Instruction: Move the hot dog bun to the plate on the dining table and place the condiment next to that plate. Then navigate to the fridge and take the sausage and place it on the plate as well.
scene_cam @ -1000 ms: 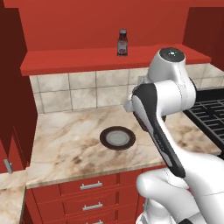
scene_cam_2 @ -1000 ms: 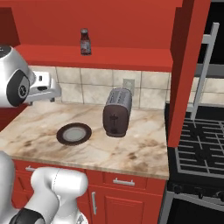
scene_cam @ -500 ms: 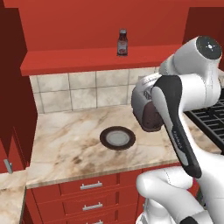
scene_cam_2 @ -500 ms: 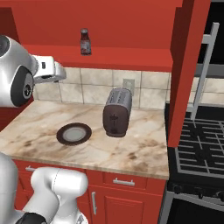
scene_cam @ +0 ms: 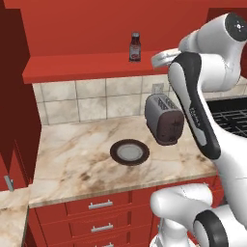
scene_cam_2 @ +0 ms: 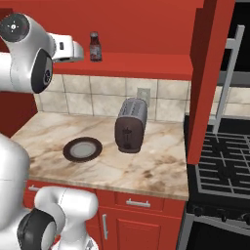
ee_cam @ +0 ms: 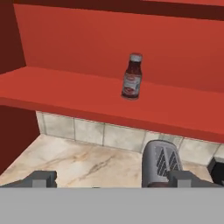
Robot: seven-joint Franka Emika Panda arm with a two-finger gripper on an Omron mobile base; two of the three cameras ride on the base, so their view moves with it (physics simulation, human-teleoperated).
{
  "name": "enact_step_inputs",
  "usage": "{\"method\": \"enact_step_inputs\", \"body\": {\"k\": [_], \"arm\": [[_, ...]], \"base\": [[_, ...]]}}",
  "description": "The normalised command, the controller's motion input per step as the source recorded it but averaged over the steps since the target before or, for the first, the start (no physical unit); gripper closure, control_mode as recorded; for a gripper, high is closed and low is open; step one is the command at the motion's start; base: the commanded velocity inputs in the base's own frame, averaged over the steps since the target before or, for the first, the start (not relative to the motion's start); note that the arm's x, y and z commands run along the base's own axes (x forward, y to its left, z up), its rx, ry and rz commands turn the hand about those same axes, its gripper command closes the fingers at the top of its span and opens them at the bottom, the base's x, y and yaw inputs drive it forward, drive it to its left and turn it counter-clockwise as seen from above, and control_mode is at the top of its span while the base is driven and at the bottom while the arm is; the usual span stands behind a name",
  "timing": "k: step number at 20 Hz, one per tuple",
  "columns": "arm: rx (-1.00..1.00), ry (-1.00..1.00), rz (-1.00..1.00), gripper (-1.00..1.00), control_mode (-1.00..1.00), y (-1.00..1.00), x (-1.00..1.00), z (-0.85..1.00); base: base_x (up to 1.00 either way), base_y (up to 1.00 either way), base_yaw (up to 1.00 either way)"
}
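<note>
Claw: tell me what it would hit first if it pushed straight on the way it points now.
Most likely the condiment, upright on the red shelf near the middle of the hand view. The open claw has nothing between; depth is unclear, so it might pass and meet the red wall behind.

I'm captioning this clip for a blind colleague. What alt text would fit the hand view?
A small condiment bottle of dark red sauce stands upright on a red shelf, straight ahead of the open gripper. Below the shelf are a tiled wall, a marbled counter and the top of a grey toaster.
</note>
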Motion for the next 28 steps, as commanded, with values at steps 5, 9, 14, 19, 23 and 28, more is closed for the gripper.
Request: {"method": "enact_step_inputs", "body": {"k": [5, 9, 14, 19, 23, 28], "arm": [[0.0, 0.0, -0.06, -1.0, -1.0, 0.0, 0.9, 0.04], [0.0, 0.0, -0.09, -1.0, -1.0, 0.0, 0.78, -0.05], [0.0, 0.02, -0.05, -1.0, -1.0, 0.0, 0.47, -0.03], [0.0, 0.0, -0.1, -1.0, -1.0, 0.16, 0.45, 0.0], [0.0, 0.0, -0.12, -1.0, -1.0, 0.03, 0.48, -0.11], [0.01, 0.01, -0.09, -1.0, -1.0, 0.02, 0.46, -0.12]], "base": [[0.0, 0.0, 0.0], [0.0, 0.0, 0.0], [0.0, 0.0, 0.0], [0.0, 0.0, 0.0], [0.0, 0.0, 0.0], [0.0, 0.0, 0.0]]}}
